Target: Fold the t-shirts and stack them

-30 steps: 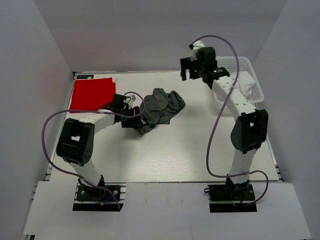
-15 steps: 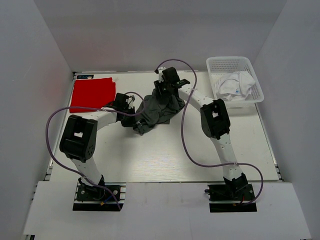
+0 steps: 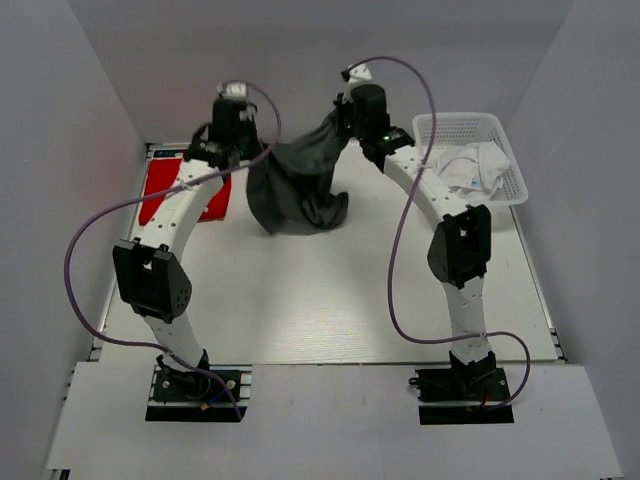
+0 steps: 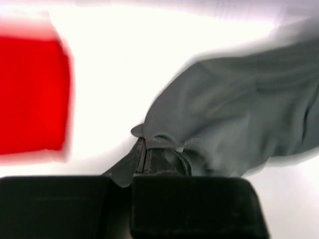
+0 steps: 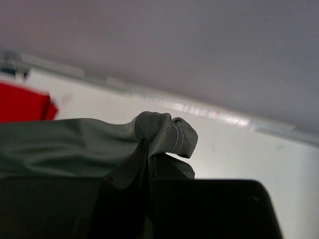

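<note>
The left gripper [image 3: 250, 150] and right gripper [image 3: 345, 122] each pinch a bunched edge of a dark grey-green cloth t-shirt [image 3: 295, 185], which hangs between them over the far middle of the white table [image 3: 320, 300]. A bright red t-shirt [image 3: 160, 185] lies flat at the far left. White t-shirts [image 3: 470, 165] fill a white plastic mesh basket [image 3: 465, 120] at the far right.

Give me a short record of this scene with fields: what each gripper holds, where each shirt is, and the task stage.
left gripper: shut on one edge of the grey-green t-shirt
right gripper: shut on another edge of the same shirt
grey-green t-shirt: lifted, spread between both grippers, lower part hanging bunched
red t-shirt: lying flat, far left of the table
white t-shirts: crumpled in the basket, far right
task stage: grey-green shirt not yet folded or stacked
</note>
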Motion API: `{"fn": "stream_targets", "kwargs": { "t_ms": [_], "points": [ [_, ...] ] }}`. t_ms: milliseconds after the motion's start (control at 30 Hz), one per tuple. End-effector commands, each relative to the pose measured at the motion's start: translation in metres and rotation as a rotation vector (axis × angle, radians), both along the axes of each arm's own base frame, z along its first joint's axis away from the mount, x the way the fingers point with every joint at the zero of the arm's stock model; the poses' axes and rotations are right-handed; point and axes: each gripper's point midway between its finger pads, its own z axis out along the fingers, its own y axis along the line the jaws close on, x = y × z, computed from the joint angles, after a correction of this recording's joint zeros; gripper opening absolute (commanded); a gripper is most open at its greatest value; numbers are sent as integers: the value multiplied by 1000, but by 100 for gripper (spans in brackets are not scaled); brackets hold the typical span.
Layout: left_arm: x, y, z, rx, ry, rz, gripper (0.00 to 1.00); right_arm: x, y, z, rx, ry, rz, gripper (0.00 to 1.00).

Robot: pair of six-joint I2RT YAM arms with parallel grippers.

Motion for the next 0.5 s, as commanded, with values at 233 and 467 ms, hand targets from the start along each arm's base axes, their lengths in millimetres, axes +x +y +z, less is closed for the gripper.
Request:
{"fn": "stream_targets", "kwargs": {
  "t_ms": [233, 467],
  "points": [
    [-1, 52, 266, 84, -550, 159, 0, -56, -140, 308, 295, -626, -228, 0],
    [-91, 28, 147, -30, -409, -49, 0, -98, -145, 165, 146, -355, -141, 0]
  ]
}}
